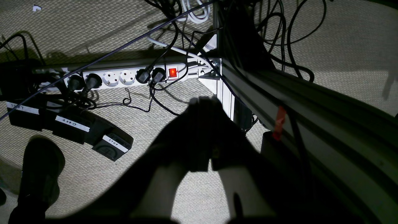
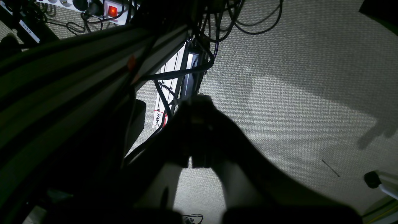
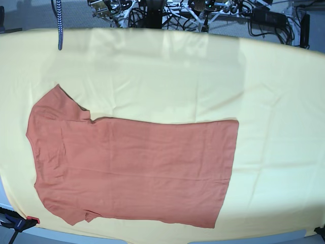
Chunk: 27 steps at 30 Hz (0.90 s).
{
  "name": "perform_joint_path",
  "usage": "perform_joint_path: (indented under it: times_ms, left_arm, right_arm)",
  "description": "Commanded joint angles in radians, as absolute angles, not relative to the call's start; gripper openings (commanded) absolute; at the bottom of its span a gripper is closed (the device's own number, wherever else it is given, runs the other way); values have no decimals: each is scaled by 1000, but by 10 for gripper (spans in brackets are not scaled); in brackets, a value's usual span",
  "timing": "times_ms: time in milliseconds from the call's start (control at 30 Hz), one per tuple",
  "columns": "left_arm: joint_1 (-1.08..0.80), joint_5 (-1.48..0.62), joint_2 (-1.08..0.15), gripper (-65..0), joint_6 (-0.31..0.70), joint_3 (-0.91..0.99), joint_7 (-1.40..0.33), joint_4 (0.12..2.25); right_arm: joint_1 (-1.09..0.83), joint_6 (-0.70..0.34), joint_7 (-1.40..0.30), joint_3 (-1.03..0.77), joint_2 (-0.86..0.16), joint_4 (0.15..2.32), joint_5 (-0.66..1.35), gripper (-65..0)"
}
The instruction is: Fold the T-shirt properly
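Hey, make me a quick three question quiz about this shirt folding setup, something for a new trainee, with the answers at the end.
1. True or false: the T-shirt lies spread flat on the yellow cloth, with no fold made yet.
2. Multiple choice: in the base view, the collar points toward which side? A) left B) right C) top
3. Fill in: both wrist cameras look down at the carpet, and the left pincer and right pincer are both ____.

Key: 1 true; 2 A; 3 shut.
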<state>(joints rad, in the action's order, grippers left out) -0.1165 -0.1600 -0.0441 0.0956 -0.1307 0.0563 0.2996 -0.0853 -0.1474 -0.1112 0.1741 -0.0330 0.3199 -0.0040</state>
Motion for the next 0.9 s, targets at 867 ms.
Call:
perform_joint_path:
  times_ms: [867]
  left_arm:
    - [-119,-165,-39,-650,104,-131,69,308]
  right_arm:
    - [-83,-123,-98,172,-34,353,-5,-650]
